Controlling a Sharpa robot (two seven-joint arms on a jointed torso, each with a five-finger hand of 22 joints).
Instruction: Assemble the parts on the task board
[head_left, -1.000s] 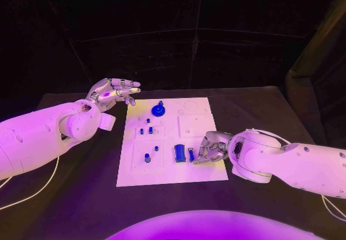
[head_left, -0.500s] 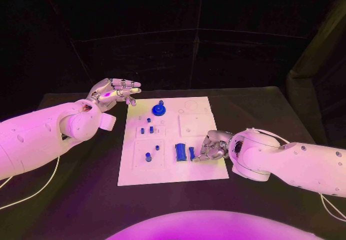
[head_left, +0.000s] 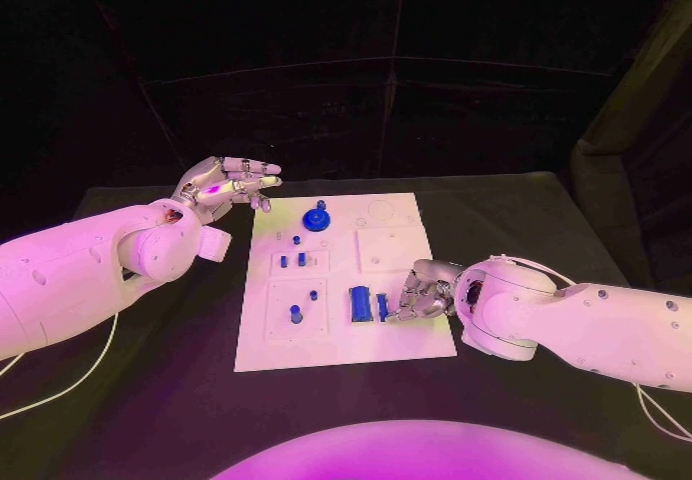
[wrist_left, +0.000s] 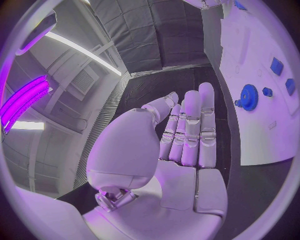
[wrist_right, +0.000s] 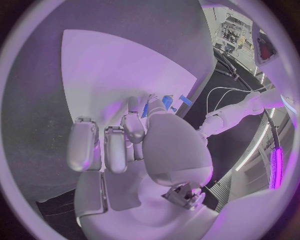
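Observation:
The white task board (head_left: 404, 345) lies in the middle of the table. On it stand a blue round gear-like part (head_left: 317, 217), a blue block (head_left: 359, 303) and several small blue pegs (head_left: 296, 315). My right hand (head_left: 420, 294) hovers over the board's near right part, and its thumb and a finger are close to a narrow blue piece (head_left: 382, 306) beside the block. The right wrist view shows that piece (wrist_right: 146, 108) just beyond the fingertips. My left hand (head_left: 228, 182) hovers above the board's far left corner with nothing in it. Past its straight fingers (wrist_left: 190, 130), the left wrist view shows the gear-like part (wrist_left: 249, 96).
The black table (head_left: 159, 380) runs all round the board, with dark curtains behind it. A white cable (head_left: 65, 385) trails over the table under my left arm. Round and square recesses (head_left: 389, 250) mark the board's far right part.
My right hand has stayed in place with the narrow blue piece just beyond its fingertips. The left hand has stayed where it was.

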